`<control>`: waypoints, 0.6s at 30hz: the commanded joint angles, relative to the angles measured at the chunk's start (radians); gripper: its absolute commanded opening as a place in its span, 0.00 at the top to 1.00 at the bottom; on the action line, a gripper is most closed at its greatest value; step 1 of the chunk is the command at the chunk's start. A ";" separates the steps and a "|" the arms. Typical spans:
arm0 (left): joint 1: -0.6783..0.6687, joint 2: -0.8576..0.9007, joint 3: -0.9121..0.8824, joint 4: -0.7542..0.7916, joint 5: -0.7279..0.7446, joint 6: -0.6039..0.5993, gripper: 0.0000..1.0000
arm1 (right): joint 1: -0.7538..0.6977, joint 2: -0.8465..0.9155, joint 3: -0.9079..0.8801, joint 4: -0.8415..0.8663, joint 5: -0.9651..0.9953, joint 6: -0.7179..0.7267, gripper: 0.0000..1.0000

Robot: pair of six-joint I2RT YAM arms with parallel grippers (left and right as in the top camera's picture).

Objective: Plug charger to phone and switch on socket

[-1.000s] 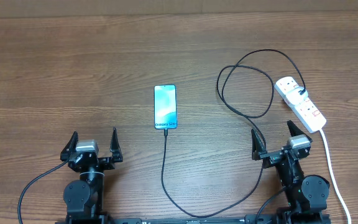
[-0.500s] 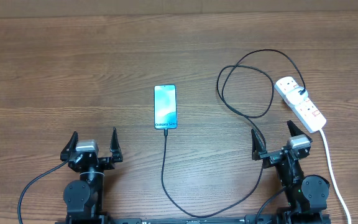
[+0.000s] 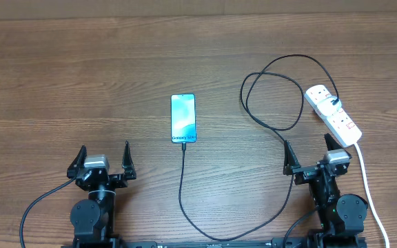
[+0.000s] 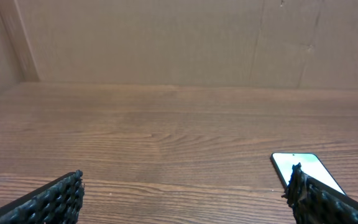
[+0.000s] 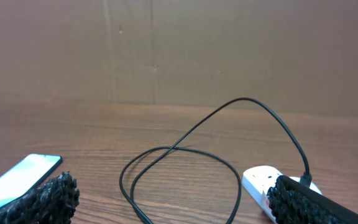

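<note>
The phone [image 3: 183,118] lies face up mid-table with its blue screen lit, also seen in the left wrist view [image 4: 303,168] and the right wrist view [image 5: 17,177]. The black charger cable [image 3: 182,186] meets the phone's near end, runs along the front edge, loops [image 3: 274,96] [image 5: 185,162] and its plug sits in the white socket strip [image 3: 333,114] [image 5: 260,183] at the right. My left gripper [image 3: 103,157] [image 4: 182,193] is open and empty at the front left. My right gripper [image 3: 311,153] [image 5: 169,193] is open and empty, just in front of the socket.
The socket's thick white cord [image 3: 367,182] runs down the right side past my right arm. A cardboard wall [image 4: 166,37] stands along the table's far edge.
My right gripper has shifted slightly to the right and toward the socket. The left arm, phone and cable have not moved.
</note>
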 commanded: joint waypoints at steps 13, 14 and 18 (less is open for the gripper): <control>-0.002 -0.011 -0.003 0.002 -0.010 0.021 0.00 | 0.001 -0.009 -0.010 -0.003 0.051 0.048 0.00; -0.002 -0.011 -0.003 0.002 -0.010 0.022 0.00 | 0.001 -0.009 -0.010 -0.003 0.051 0.048 0.00; -0.002 -0.011 -0.003 0.002 -0.010 0.022 0.00 | 0.006 -0.009 -0.010 -0.003 0.050 0.039 0.00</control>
